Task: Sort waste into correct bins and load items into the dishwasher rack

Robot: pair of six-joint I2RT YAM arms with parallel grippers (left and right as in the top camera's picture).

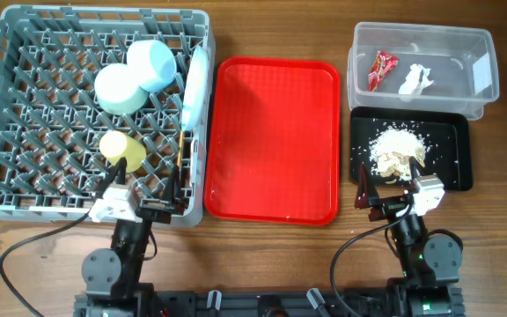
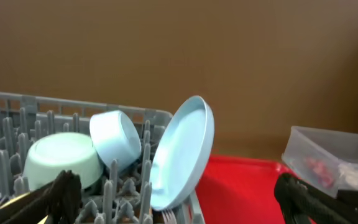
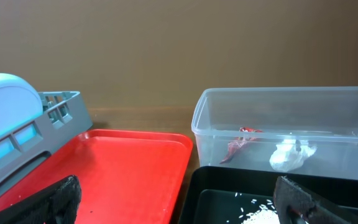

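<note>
- Left gripper (image 1: 145, 183): jaws spread wide with nothing between them, poised over the near edge of the grey dishwasher rack (image 1: 104, 12).
- Just ahead of its left finger, a yellow cup (image 1: 123, 150) sits among the rack's pegs.
- Farther ahead, a pale green bowl (image 1: 121, 88) and a small pale blue bowl (image 1: 154, 63) lie side by side, touching – the blue one is farther off and slightly to the right.
- Ahead and to the right of this gripper, a pale blue plate (image 1: 196, 84) stands on edge against the rack's right wall, tilted in the left wrist view.
- To the right of the left gripper, just beside the rack, lies a red tray (image 1: 271, 141) with nothing on it.
- Right gripper (image 1: 385, 180): also released, fingers well apart and holding nothing, over the near edge of the shallow black tray (image 1: 451, 141).
- Directly ahead of its fingers, a beige pile of food scraps (image 1: 399, 150) lies on the black tray, with loose crumbs scattered around it.
- Beyond the black tray stands the clear plastic tub (image 1: 491, 70) – inside it are a red snack wrapper (image 1: 382, 69) and, to the wrapper's right, a crumpled white tissue (image 1: 416, 79).
- The red tray is to the left of this gripper, just beside the black tray.
</note>
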